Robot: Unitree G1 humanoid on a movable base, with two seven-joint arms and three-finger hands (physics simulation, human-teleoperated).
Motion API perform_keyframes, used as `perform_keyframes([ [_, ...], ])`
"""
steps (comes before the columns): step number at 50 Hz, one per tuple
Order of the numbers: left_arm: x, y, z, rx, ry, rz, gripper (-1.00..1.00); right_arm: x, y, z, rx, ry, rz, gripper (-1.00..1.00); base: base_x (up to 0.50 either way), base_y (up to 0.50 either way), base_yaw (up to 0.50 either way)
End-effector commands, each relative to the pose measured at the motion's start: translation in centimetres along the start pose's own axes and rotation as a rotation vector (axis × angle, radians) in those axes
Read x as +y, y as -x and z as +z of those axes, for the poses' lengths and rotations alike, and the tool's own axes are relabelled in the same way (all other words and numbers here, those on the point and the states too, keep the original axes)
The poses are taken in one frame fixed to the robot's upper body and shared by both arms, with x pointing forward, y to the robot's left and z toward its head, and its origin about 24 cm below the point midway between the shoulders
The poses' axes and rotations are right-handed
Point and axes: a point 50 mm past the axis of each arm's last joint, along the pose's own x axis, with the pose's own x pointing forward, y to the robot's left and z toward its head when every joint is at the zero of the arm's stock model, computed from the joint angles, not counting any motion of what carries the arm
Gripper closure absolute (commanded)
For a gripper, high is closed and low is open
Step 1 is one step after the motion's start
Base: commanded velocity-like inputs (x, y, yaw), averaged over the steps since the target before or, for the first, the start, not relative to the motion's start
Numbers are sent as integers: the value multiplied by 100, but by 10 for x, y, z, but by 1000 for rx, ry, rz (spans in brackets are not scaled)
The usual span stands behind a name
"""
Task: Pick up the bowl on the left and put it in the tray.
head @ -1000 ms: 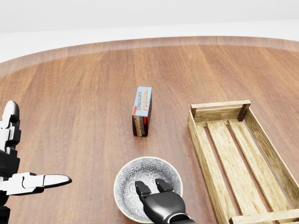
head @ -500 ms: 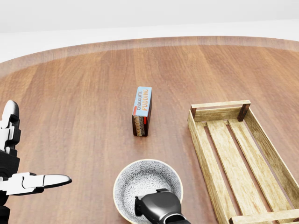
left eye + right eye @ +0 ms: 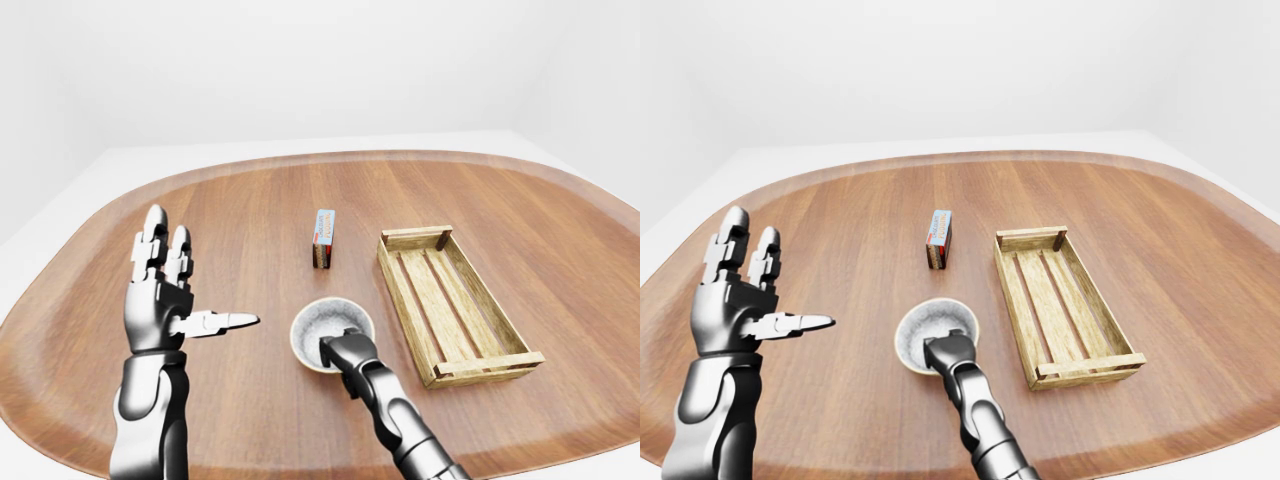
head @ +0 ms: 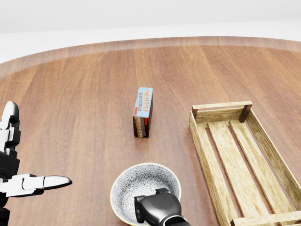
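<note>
Right hand (image 4: 157, 208) curls its fingers over the near rim of the patterned bowl (image 4: 141, 186), apparently gripping it, close to the table's (image 3: 250, 200) near edge. Left hand (image 3: 165, 290) hovers spread wide, holding nothing. Beyond the bowl stands a box (image 4: 143, 111) reading "CHOCOLATE PUDDING"; the wooden tray (image 4: 263, 155) lies toward the right edge.

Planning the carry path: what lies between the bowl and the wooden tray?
Only bare tabletop separates the bowl from the tray, seen in the left-eye view.
</note>
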Motion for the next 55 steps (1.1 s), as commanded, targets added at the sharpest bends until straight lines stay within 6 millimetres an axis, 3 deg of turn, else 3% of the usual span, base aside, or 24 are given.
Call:
perform_keyframes([
  [1, -5, 0, -15, 62, 3, 4, -100, -11, 7, 10, -30, 40, 62, 100, 0, 0, 0],
  [11, -7, 1, -16, 65, 2, -2, -100, -69, 23, 20, -38, 97, -54, 100, 0, 0, 0],
  [25, -7, 2, -15, 64, 3, -2, -100, -105, 40, 34, -40, 136, -141, 100, 0, 0, 0],
  [32, -6, 1, -15, 64, 5, -1, -100, -127, 49, 30, -32, 121, -228, 100, 0, 0, 0],
  [41, -6, 1, -16, 68, 5, 0, -100, -168, 63, 0, 44, 99, -375, 100, 0, 0, 0],
  [50, -7, 2, -16, 67, 5, -1, -100, -184, 75, -17, 92, 103, -448, 100, 0, 0, 0],
  [55, -6, 2, -13, 56, 3, 0, -100, -209, 78, -31, 112, 87, -495, 100, 0, 0, 0],
])
